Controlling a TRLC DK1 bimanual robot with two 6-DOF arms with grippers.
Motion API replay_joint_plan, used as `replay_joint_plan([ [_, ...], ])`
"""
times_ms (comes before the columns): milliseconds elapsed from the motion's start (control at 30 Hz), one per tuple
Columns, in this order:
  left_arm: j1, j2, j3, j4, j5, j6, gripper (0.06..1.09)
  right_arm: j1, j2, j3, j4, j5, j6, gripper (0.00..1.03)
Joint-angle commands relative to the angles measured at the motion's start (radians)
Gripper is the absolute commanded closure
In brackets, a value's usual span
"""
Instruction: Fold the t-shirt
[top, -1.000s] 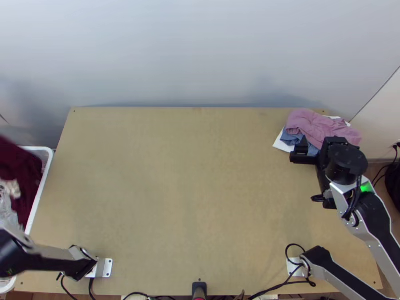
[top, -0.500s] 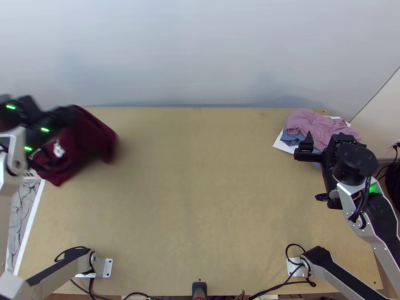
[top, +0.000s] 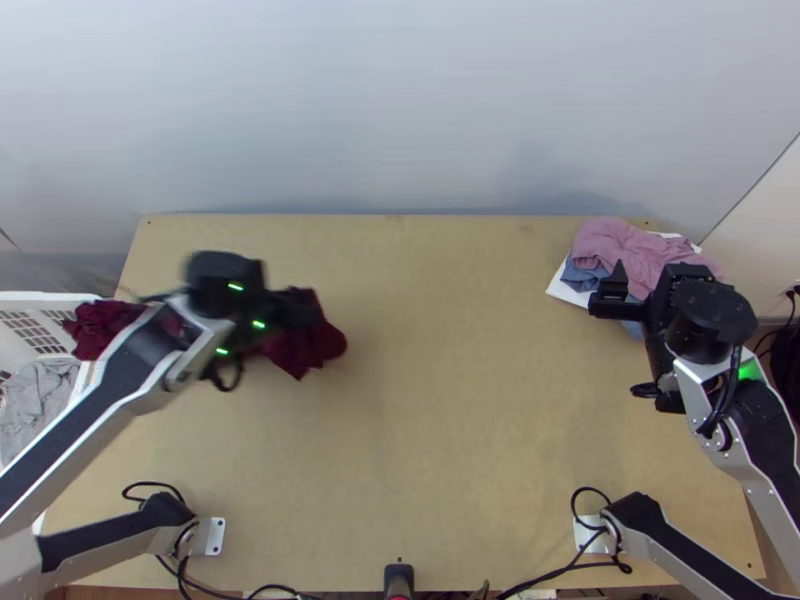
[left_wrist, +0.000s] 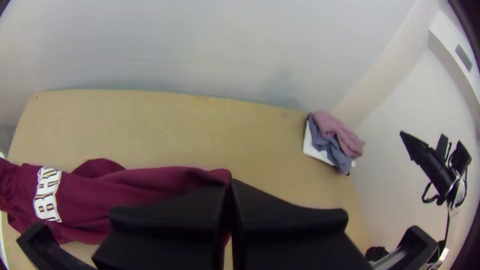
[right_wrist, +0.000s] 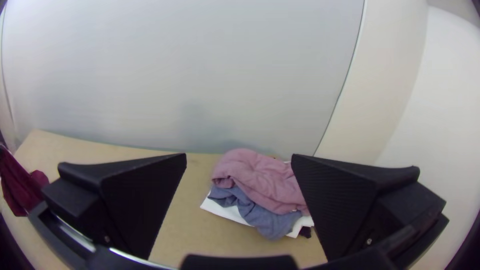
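Note:
Over the left part of the table, my left gripper (top: 300, 305) holds the maroon t-shirt (top: 312, 345), which hangs bunched and trails back to the basket's edge. In the left wrist view the left gripper (left_wrist: 228, 187) is shut on one end of the maroon t-shirt (left_wrist: 135, 190); white lettering shows on its far part. My right gripper (top: 612, 290) stands at the table's right side, beside the pile of cloths. From the right wrist view, the right gripper (right_wrist: 239, 162) is open, its two fingers wide apart with nothing between them.
A pink cloth (top: 625, 250) and a blue cloth (top: 580, 277) lie bunched on something white at the table's back right corner. At the left edge stands a white basket (top: 40, 300) with a grey cloth (top: 38, 400) in it.
My left gripper has moved right from the basket over the table, drawing the maroon t-shirt along. The right arm has barely moved.

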Motion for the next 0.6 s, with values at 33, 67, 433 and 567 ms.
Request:
replay_joint_plan([
  [33, -0.257, 0.168, 0.015, 0.067, -0.040, -0.003, 1.05, -0.013, 0.030, 0.032, -0.014, 0.000, 0.002, 0.05],
  [67, -0.283, 0.197, 0.039, 0.076, -0.043, -0.003, 1.05, -0.017, 0.035, 0.035, -0.014, 0.000, 0.002, 0.05],
  [433, -0.487, 0.548, 0.409, 0.127, -0.050, -0.011, 1.05, -0.082, 0.062, 0.032, -0.027, 0.000, 0.046, 0.05],
  [567, -0.518, 0.650, 0.506, 0.164, -0.053, -0.040, 1.05, -0.103, 0.068, 0.032, -0.050, 0.000, 0.056, 0.05],
])
